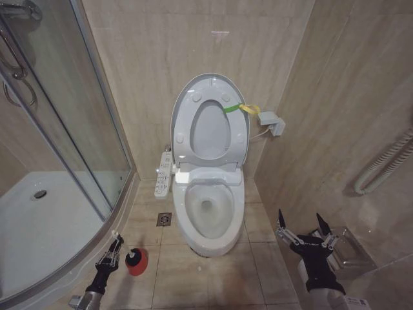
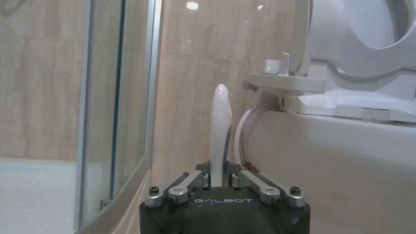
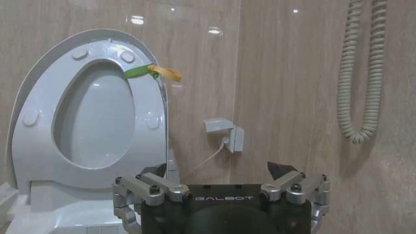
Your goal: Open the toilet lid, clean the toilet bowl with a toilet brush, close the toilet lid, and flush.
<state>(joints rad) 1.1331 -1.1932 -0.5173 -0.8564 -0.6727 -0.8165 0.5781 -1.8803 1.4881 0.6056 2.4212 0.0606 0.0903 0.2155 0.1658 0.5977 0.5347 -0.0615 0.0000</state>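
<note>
White plastic stands upright against the beige tiled wall: the one toilet lid is raised, its long axis running up the wall, and the ring-shaped seat is lifted flat against it. One yellow-green strap loop hangs off the raised edge, on the side toward the small wall box. Below them the single toilet bowl lies open, its oval pointing out from the wall toward the robot, with water at the bottom. One long button panel juts along the bowl's left side, and a floor drain sits in the tile just beside the base.

Low on the left, the left gripper has its fingers closed narrowly around the thin white handle of the toilet brush. From the left wrist view the handle rises straight up out of the jaws, its rounded tip uppermost. One round red holder cup sits on the floor just beside that gripper, next to the curved glass shower enclosure.

Low on the right, the right gripper hovers near the right wall with its two fingers spread wide and nothing between them. One coiled hose hangs on that wall.
</note>
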